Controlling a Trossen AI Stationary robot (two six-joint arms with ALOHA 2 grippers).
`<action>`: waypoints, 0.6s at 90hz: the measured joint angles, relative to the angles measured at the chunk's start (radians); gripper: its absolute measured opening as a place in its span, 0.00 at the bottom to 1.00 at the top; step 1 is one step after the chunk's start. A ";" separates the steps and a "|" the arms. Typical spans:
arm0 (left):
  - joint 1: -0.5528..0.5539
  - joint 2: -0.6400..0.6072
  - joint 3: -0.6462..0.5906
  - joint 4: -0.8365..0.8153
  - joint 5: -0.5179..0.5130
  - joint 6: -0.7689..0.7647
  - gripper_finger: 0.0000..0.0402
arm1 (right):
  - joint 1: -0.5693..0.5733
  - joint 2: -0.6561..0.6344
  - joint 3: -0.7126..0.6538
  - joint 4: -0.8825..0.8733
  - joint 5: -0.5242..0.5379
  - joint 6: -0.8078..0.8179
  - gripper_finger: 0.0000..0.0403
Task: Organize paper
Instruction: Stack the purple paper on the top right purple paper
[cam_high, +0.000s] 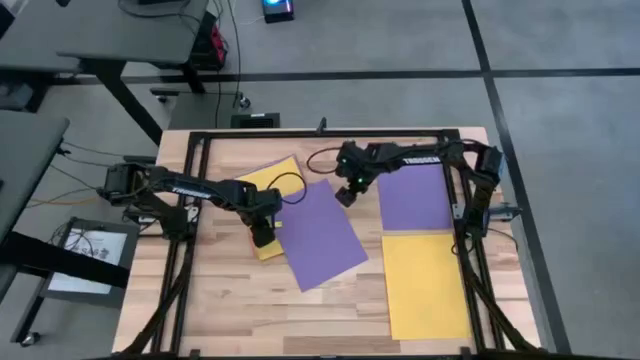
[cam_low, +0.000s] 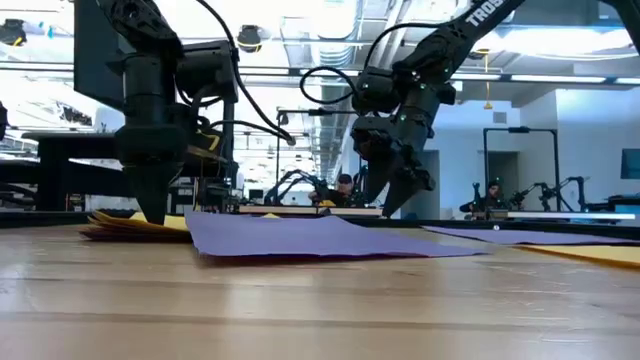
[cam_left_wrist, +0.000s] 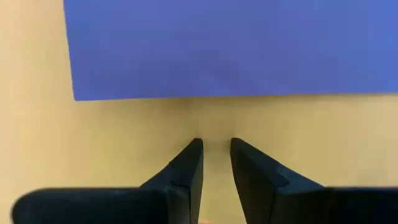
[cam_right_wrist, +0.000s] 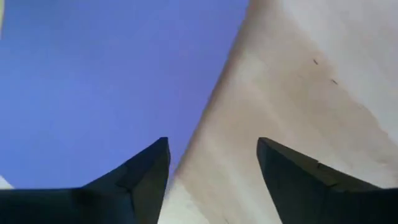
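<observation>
The left tool (cam_high: 262, 236) is sitting low over the yellow sheet (cam_high: 270, 176) on the left part of the bench (cam_high: 230, 310), just beside the left edge of the tilted purple sheet (cam_high: 318, 233). In the left wrist view its fingers (cam_left_wrist: 186, 168) are standing close together w/ only a narrow gap between them, nothing in the gap, and the yellow paper is lying under them. The purple edge is just ahead of the tips, not touching them. In the low view this tool (cam_low: 152, 205) is coming down almost onto the yellow sheet (cam_low: 130, 222).

The right tool (cam_high: 347, 190) is hanging near the top corner of the tilted purple sheet, approx. in the middle of the bench. Its fingers (cam_right_wrist: 146, 177) are spread wide and gripping nothing; under them are showing the purple edge and bare wood. In the low view it (cam_low: 390, 195) is above the bench surface, clear of the paper.

The tilted purple sheet is lying partly over the yellow one, its long side slanted vs. the bench edges. On the right part of the bench, a 2nd purple sheet (cam_high: 415, 196) is lying straight, and a 2nd yellow sheet (cam_high: 425, 285) is lying just below it in the high view, nearly touching it.
</observation>
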 joint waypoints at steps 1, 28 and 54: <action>0.000 0.000 0.000 0.000 -0.001 0.002 0.16 | 0.003 0.000 -0.006 0.007 0.001 0.009 0.58; 0.000 0.000 0.000 0.025 -0.003 0.037 0.16 | 0.086 -0.006 -0.158 0.237 0.071 0.175 0.56; 0.000 0.000 0.000 0.041 -0.003 0.066 0.16 | 0.119 0.004 -0.183 0.413 -0.027 0.188 0.56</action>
